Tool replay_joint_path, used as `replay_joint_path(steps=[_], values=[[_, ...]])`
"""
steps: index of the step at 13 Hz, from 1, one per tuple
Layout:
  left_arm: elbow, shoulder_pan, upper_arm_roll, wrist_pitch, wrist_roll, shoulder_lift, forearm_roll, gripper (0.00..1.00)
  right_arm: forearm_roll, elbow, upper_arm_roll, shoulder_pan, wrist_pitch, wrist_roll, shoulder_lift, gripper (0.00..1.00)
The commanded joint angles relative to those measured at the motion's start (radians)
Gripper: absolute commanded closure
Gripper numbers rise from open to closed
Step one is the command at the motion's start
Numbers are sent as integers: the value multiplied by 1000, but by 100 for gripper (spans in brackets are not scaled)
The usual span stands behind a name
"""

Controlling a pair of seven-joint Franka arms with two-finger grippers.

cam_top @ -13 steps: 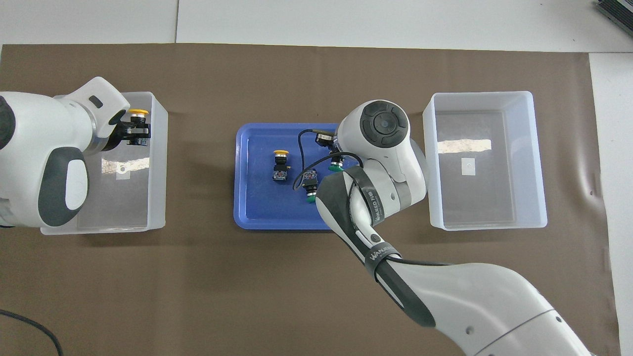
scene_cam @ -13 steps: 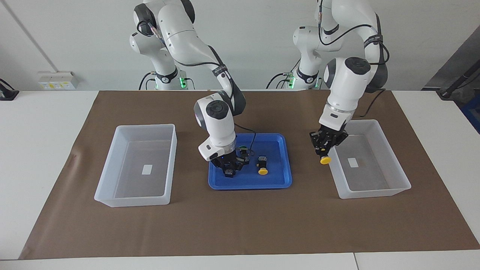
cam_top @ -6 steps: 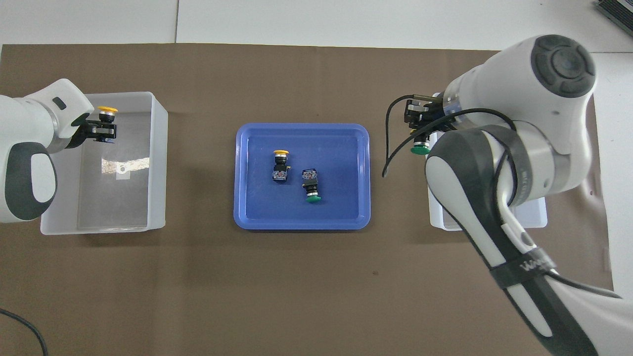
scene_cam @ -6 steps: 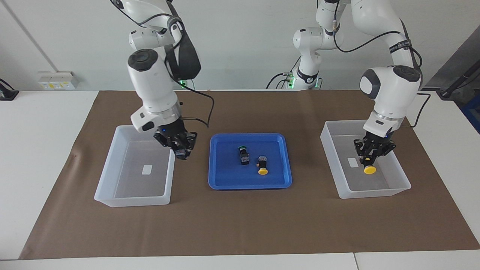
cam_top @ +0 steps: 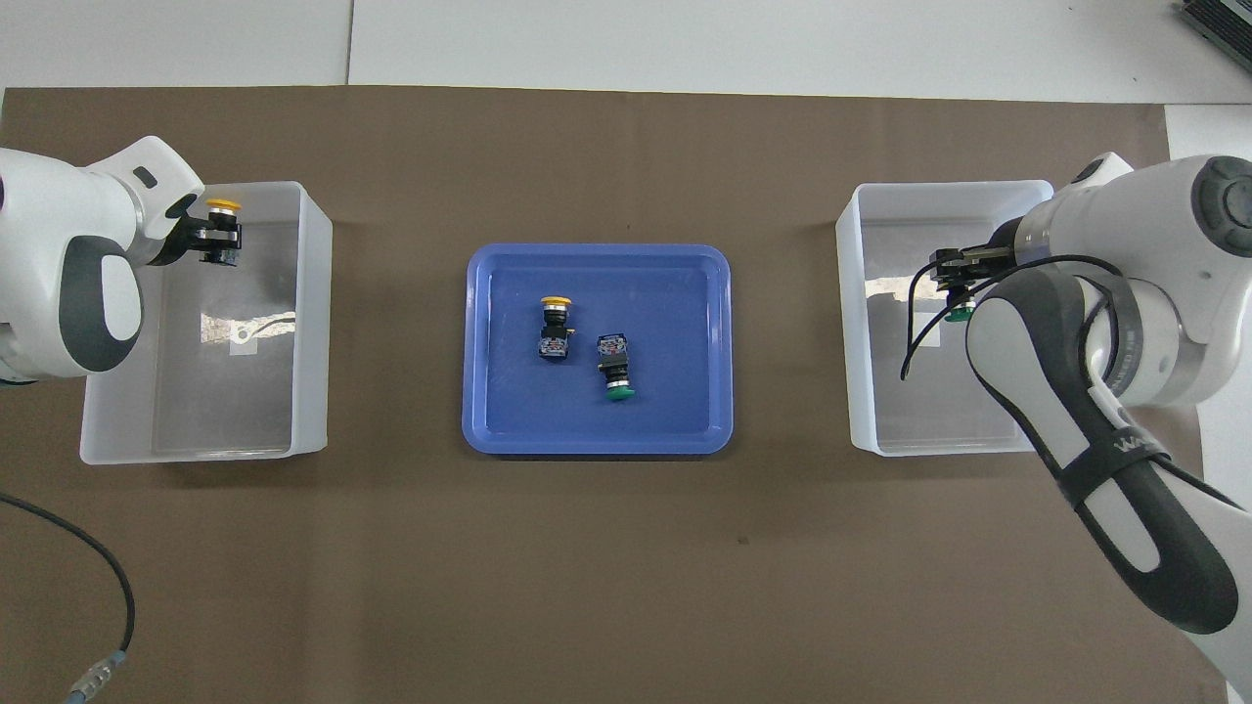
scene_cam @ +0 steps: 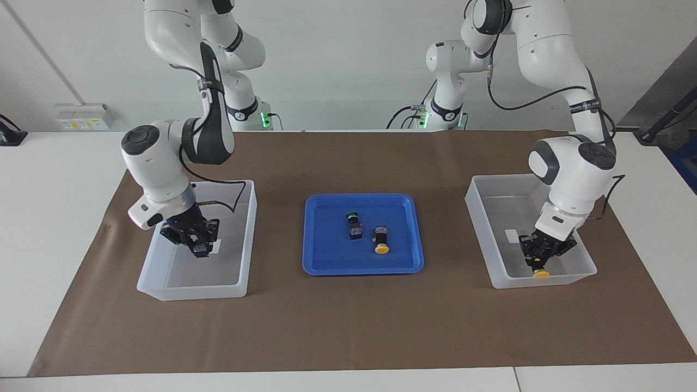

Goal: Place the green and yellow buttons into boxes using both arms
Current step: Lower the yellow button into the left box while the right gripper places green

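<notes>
In the blue tray (scene_cam: pixel 321 266) at mid-table, a green button (scene_cam: pixel 353 224) and a yellow button (scene_cam: pixel 381 242) are lying side by side. The right gripper (scene_cam: pixel 199 246) is clamping a green-capped button (cam_top: pixel 960 311) inside its box (scene_cam: pixel 246 239); the left gripper (scene_cam: pixel 539 263) is pinching a yellow-capped button (scene_cam: pixel 540 273) low in the other box (scene_cam: pixel 479 228), at its edge farthest from the robots.

White table (scene_cam: pixel 65 163) under a large brown mat (scene_cam: pixel 348 326), mat edge slightly creased toward the right arm's end. Seam in the tabletop (scene_cam: pixel 514 378) at the edge farthest from the robots. Plain pale wall (scene_cam: pixel 348 60), lit evenly, no hard shadows. White socket strip with yellow labels (scene_cam: pixel 83 116) low on the wall. Dark object (scene_cam: pixel 11 133) at the table's edge near that strip. Grey panel and dark slanted bar (scene_cam: pixel 661 117) toward the left arm's end; blue crate (scene_cam: pixel 687 163) partly cut off below them
</notes>
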Motion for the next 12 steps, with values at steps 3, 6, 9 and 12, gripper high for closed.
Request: replay_joint_path(steps=[3, 6, 9, 12], values=[[24, 11, -7, 77, -10, 43, -22, 100, 0, -14, 16, -29, 70, -76, 46, 66], [16, 9, -9, 77, -18, 43, -20, 38, 7, -16, 17, -35, 68, -163, 44, 0], [21, 11, -9, 78, -19, 43, -22, 31, 15, -5, 20, -20, 48, -153, 20, 0], [26, 9, -7, 63, -15, 19, -18, 7, 14, 36, 23, 5, -66, -40, -48, 0]])
